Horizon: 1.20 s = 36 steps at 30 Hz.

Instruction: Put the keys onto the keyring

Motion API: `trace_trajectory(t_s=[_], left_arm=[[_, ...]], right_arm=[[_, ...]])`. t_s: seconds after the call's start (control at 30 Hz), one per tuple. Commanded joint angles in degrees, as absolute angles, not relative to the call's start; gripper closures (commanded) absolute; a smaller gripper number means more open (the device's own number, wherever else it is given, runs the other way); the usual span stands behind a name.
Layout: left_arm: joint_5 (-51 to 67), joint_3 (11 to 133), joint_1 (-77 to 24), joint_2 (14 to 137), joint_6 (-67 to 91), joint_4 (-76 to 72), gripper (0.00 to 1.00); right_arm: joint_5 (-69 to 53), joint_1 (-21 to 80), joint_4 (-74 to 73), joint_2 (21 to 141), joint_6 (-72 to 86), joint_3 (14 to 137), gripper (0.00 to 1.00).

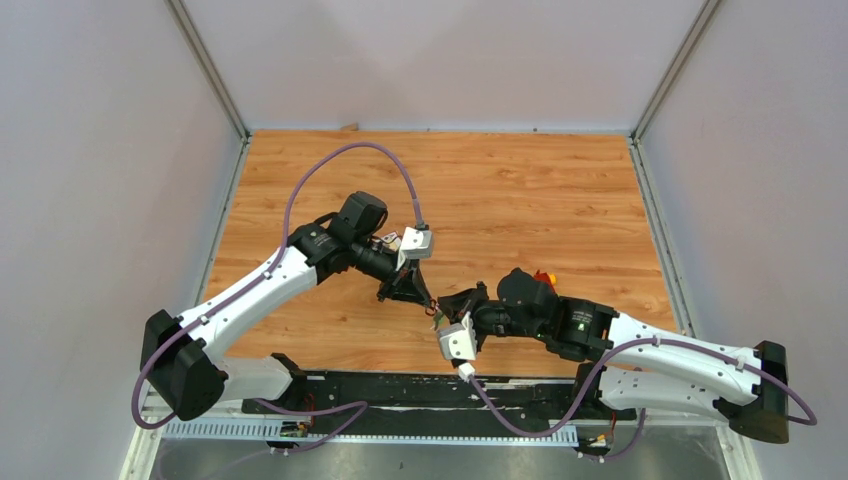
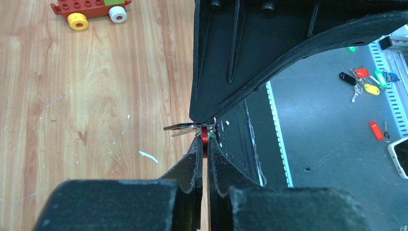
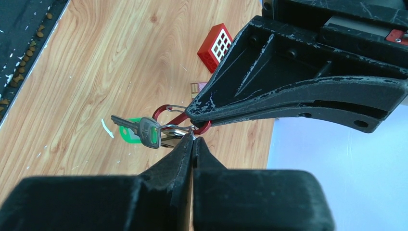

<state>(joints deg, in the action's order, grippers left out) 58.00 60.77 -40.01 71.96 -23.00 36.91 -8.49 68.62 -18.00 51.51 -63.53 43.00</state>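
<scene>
Both grippers meet tip to tip above the wooden table. My left gripper is shut on the keyring, a thin red loop; the right wrist view shows that loop curling out from the left gripper's tips. My right gripper is shut on the small wire ring of the keys. One key shows a grey metal head, with a green tag behind it. The metal blades stick out to the left in the left wrist view. From above, the left gripper and the right gripper hide most of it.
A red block with white squares lies on the wood beyond the grippers. A red, yellow and green toy block cluster sits beside my right arm. Off the table, a bunch of coloured key tags lies on a grey surface.
</scene>
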Motion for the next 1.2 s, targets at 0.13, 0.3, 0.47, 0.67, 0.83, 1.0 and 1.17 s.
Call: trace_trajectory(t_s=[0.13, 0.3, 0.47, 0.67, 0.83, 1.0, 1.17], left_arm=[[60.6, 61.0, -40.3, 70.6, -22.1, 33.9, 1.00], [60.7, 61.1, -40.4, 70.7, -22.2, 34.0, 1.00], [60.7, 61.1, -40.3, 70.6, -22.2, 34.0, 1.00], [60.6, 60.9, -40.3, 70.4, -22.4, 34.0, 1.00], [60.6, 60.8, -40.3, 70.4, -22.6, 34.0, 1.00], [61.3, 60.4, -40.4, 70.4, -23.0, 34.0, 1.00], [61.5, 60.3, -40.3, 70.2, -23.0, 34.1, 1.00]], right_arm=[[-7.2, 69.4, -11.1, 51.1, -63.4, 42.7, 1.00], [-6.6, 69.5, -10.7, 50.9, -63.5, 42.5, 1.00], [-6.5, 69.6, -10.7, 50.8, -63.6, 42.5, 1.00], [-6.2, 69.6, -10.6, 50.7, -63.6, 42.3, 1.00], [-6.1, 69.6, -10.4, 50.8, -63.7, 42.2, 1.00], [-5.8, 69.6, -10.2, 51.0, -63.1, 42.4, 1.00], [-5.0, 69.7, -9.6, 51.3, -62.9, 42.4, 1.00]])
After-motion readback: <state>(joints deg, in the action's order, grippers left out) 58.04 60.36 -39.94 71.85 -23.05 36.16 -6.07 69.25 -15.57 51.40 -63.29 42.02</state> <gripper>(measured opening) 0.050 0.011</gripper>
